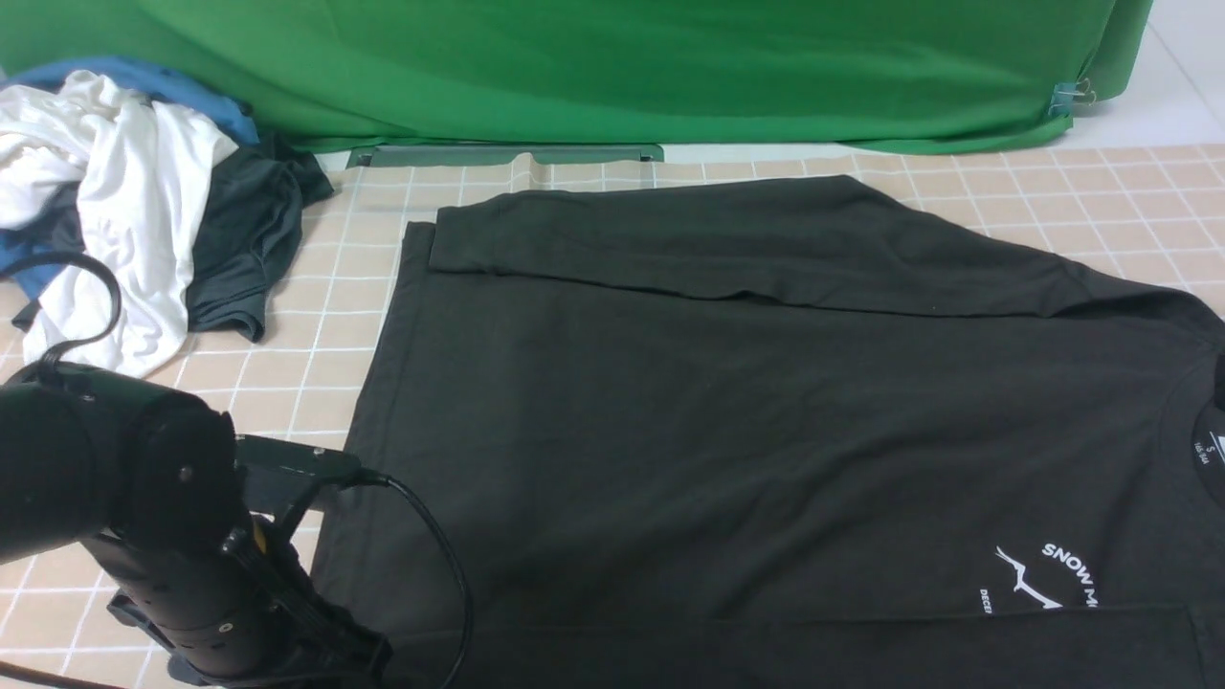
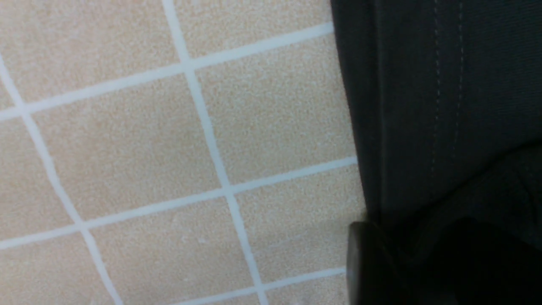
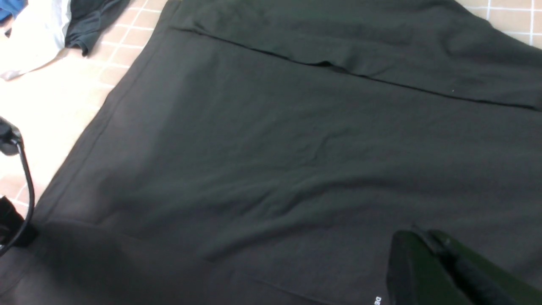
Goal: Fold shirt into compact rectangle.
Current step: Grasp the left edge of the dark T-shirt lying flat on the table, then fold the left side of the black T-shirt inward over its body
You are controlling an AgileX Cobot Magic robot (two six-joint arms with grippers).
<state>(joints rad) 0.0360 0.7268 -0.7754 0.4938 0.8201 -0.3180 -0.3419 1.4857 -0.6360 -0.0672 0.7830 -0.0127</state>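
In the front view, the shirt (image 1: pixel 718 450) is spread over most of the patterned surface (image 1: pixel 263 383), with its hem towards the robot's left and its neck label (image 1: pixel 1206 455) near the right edge. The far sleeve (image 1: pixel 727 239) is laid back along the body, presumably so that a straight long side is made. A near flap (image 1: pixel 909 660) is turned inward too, and part of the white print (image 1: pixel 1067 569) is covered by it. The left arm (image 1: pixel 230 565) is lowered at the near hem corner, probably so that this end can be gripped or straightened. The white garment (image 1: pixel 144 201) and its neighbours are heaped apart, beyond the hem, where the fold is not hindered.

In the left wrist view, the stitched hem is seen beside the dark, blurred left claw (image 2: pixel 389 254). Whether it is spread or pinching cloth cannot be told.

In the right wrist view, the tips of the right claw (image 3: pixel 425 236) are pressed together above the shirt, with no cloth seen pinched. A fold from hem towards neck is likely needed next; the flaps could be dragged loose by it.
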